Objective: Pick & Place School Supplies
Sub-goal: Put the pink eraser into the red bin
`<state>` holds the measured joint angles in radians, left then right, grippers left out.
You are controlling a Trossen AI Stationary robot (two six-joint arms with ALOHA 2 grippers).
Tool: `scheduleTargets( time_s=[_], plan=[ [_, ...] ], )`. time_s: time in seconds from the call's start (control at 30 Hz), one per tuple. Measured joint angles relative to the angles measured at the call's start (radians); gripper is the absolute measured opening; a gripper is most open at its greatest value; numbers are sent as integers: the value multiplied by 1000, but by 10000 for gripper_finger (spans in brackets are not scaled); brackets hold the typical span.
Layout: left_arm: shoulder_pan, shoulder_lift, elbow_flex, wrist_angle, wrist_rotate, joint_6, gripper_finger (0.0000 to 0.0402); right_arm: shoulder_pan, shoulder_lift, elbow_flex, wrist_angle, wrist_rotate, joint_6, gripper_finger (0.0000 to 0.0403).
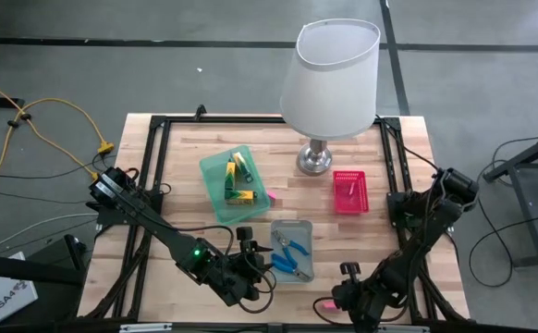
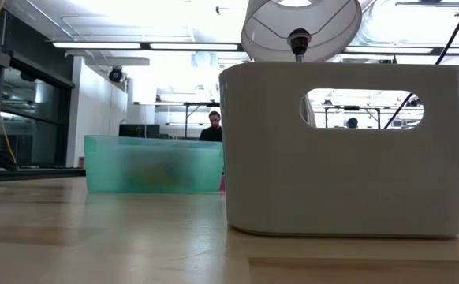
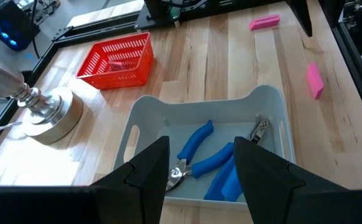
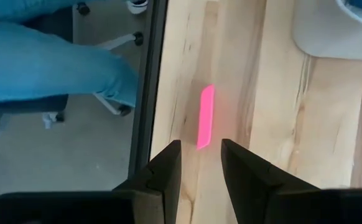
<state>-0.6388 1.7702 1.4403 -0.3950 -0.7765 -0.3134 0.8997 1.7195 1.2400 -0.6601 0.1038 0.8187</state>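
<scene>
Nearest the desk's (image 1: 186, 148) front edge: pink bar (image 4: 206, 117), flat on the wood, just ahead of the right pincer (image 4: 201, 163), which hangs with fingers narrowly parted and nothing between them. Likely light, stiff and smooth-sided, so apt to skid or pivot if pinched off-centre. Best taken across the short width at mid-length, fingers square to the long edges. Looks slim, straight-edged, bright pink, with a faint glow on the boards around it.

A little farther in: left pincer (image 3: 201, 167), partly open and empty, above the grey tray (image 3: 145, 115). Blue-handled pliers (image 3: 196, 140) inside, lying flat; probably heavier, with grippy handles and hard metal jaws.

Farther back: green tray (image 1: 215, 190) with yellow-and-green pieces (image 1: 239, 176), red basket (image 1: 349, 192), and the lamp (image 1: 329, 69) behind.
</scene>
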Motion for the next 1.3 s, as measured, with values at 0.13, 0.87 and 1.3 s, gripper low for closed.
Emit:
scheduleTargets(
  time_s=[0.13, 0.87, 1.3],
  plan=[
    [0, 0, 0, 0, 0, -1, 171, -18, 0, 0, 0, 0, 49, 105],
    [-12, 0, 0, 0, 29, -1, 171, -29, -1, -1, 122, -31, 105, 139],
    [-21, 0, 0, 0, 29, 0, 171, -9, 75, -2, 106, -34, 131, 139]
  ],
)
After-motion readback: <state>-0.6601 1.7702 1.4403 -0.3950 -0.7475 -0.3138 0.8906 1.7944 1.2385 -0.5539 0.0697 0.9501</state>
